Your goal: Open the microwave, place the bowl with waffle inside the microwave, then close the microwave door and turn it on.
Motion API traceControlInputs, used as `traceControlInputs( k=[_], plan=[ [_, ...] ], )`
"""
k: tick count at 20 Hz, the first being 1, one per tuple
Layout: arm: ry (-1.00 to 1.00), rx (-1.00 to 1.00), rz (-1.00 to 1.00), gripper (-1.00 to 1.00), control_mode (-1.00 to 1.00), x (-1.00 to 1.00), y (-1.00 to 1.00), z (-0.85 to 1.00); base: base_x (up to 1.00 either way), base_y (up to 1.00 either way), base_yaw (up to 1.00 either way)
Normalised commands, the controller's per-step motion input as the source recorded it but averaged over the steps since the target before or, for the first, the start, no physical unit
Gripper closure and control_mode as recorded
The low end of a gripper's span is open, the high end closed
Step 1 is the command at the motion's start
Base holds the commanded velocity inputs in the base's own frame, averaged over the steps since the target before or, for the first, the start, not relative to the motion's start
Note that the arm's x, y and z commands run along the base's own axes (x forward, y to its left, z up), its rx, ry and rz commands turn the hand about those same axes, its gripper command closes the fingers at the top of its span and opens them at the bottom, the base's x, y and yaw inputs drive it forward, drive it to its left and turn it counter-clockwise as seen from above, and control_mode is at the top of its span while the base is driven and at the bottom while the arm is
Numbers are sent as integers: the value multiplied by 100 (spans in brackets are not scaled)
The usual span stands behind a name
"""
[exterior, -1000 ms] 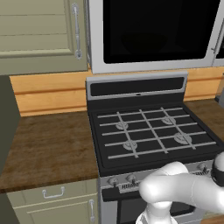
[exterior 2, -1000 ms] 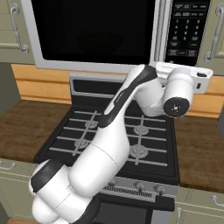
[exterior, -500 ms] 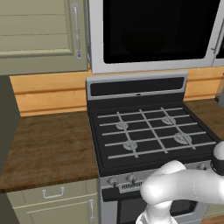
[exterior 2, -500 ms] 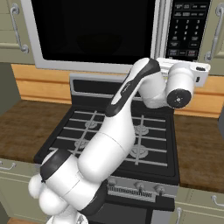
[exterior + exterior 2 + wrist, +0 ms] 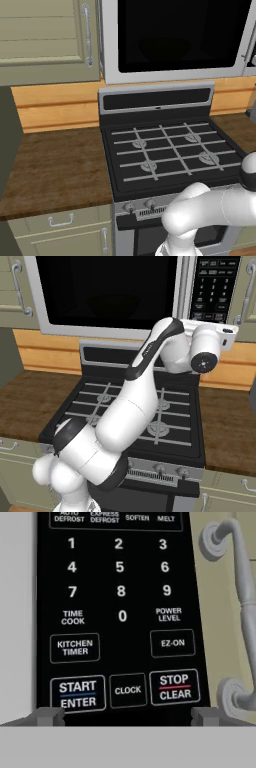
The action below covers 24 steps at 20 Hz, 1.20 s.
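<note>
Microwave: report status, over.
Gripper open, facing black keypad, START/ENTER button above one fingertip. Silver-grey black-glass microwave door shut. Nothing in the way.

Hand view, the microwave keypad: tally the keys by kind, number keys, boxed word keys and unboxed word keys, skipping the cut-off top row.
Number keys: 10
Boxed word keys: 5
Unboxed word keys: 2
Total: 17
</note>
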Motion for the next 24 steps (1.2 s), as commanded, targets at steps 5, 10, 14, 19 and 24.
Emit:
traceControlInputs(
  k=[5, 10, 14, 19, 24],
  plan=[
    [0, 0, 0, -100, -100, 14, 0, 0, 0, 0, 0],
    [0, 0, 0, -100, -100, 5, -2, 0, 0, 0, 0],
    [0, 0, 0, -100, -100, 0, -7, 0, 0, 0, 0],
    [0, 0, 0, -100, -100, 3, -21, 0, 0, 0, 0],
    [0, 0, 0, -100, -100, 3, -24, 0, 0, 0, 0]
  ],
)
